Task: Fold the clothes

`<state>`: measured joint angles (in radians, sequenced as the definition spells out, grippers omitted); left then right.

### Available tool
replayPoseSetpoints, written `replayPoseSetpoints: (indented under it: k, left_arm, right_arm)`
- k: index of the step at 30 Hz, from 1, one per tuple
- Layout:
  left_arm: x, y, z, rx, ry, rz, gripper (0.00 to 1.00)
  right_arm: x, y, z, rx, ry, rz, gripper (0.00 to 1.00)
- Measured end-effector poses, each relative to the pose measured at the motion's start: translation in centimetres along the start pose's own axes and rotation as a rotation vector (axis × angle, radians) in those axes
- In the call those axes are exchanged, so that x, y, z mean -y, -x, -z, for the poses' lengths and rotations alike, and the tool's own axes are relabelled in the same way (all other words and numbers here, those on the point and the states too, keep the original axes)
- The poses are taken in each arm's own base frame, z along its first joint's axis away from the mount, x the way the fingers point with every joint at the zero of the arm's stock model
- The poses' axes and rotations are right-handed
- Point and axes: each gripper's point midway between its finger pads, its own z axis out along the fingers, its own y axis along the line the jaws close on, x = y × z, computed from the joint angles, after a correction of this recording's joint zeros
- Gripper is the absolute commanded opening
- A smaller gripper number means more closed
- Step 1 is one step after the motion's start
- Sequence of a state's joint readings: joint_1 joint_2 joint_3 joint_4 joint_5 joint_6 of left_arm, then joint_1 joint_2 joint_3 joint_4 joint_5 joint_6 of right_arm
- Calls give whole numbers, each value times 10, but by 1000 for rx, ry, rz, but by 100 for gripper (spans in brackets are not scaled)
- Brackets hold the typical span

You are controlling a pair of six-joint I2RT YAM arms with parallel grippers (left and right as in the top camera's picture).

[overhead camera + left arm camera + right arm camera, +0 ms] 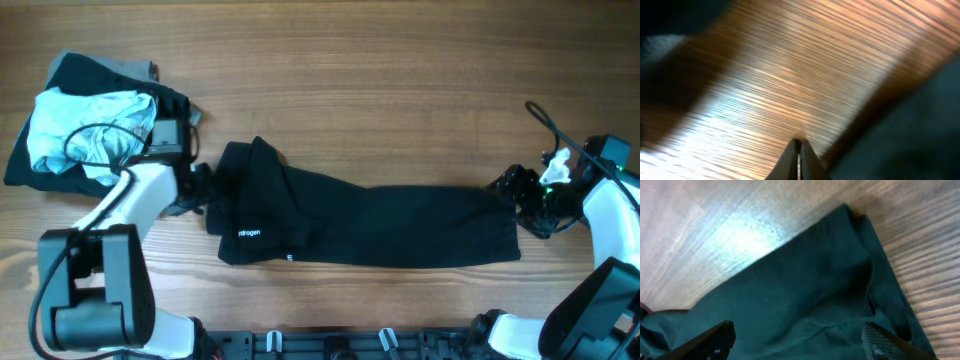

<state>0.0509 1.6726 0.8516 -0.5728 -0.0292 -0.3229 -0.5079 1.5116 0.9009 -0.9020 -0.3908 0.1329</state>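
Ok, the long plain black fabric garment [400, 225] lies flat on the brown wood-grain counter [400, 80]. It is stretched lengthwise between the two arms, and its left end is bunched into a loose fold. The small white print [249, 232] and small white tag [290, 258] sit near the black garment's lower-left edge.

The left pincer [203, 186] is at the black garment's left edge, clenched. The wrist view is blurred but shows the tips pressed together over bare wood, with no fabric visible between them. Dark cloth lies just beside them, lower right. From overhead I cannot tell whether it touches the cloth.

The right pincer [515, 190] is at the black garment's right end, released. In its wrist view the two fingers [715, 340] stand wide apart, and the garment's corner lies flat on the counter below and between them. Neither finger is visibly gripping. The fabric reads teal in that camera.

The pile of other soft clothes is close to the black garment, beyond its upper-left end. A crumpled light blue garment [50, 115] sits on top of a second black piece [80, 70], with a grey edge [140, 69] showing. The left arm's black cable [100, 128] loops over the light blue garment.
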Motion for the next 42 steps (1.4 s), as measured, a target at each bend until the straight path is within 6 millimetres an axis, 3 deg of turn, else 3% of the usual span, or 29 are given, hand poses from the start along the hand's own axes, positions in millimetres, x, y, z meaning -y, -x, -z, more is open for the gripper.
replayPoseSetpoints:
  k: [5,8,12,16,19,21,24,26,28,30,31,33,35,37,39,42]
  left_arm:
    - [1,1,0,0,-16,-21,14]
    - [8,0,0,-10,-62,-64,15]
    - [36,-13,4,-60,-231,-171,4]
    - [68,-31,20,-108,-459,-295,4]
    - [91,-37,48,-73,-595,-390,4]
    - [105,-46,60,-62,-629,-464,4]
    - [124,-69,61,-81,-610,-585,4]
    - [126,-76,54,-83,-526,-621,4]
    - [114,-79,46,-92,-402,-609,5]
    - [91,-77,42,-107,-280,-566,14]
    - [81,-74,45,-101,-238,-537,29]
    - [74,-54,64,-31,-208,-473,39]
    - [78,-37,85,48,-226,-440,32]
    - [89,-24,114,142,-303,-422,17]
    - [102,-27,132,163,-389,-442,6]
    - [126,-52,131,102,-476,-535,4]
  right_arm:
    - [27,-4,-7,-14,-139,-62,91]
    - [42,-1,-9,-6,-198,-112,91]
    - [59,12,-3,48,-188,-187,82]
    - [50,15,-2,54,-93,-159,81]
    - [43,12,0,33,-60,-147,81]
    - [38,16,9,57,-50,-134,83]
    - [23,28,34,153,-18,-90,86]
    - [16,30,45,195,-1,-71,87]
    - [11,31,53,225,13,-57,87]
    - [9,31,54,228,19,-54,87]
    - [9,31,54,228,19,-54,87]
    - [9,31,54,228,20,-54,88]
    - [9,31,54,228,21,-55,88]
    - [9,31,54,227,23,-54,88]
    - [9,31,54,228,23,-54,89]
    - [9,31,54,228,23,-54,89]
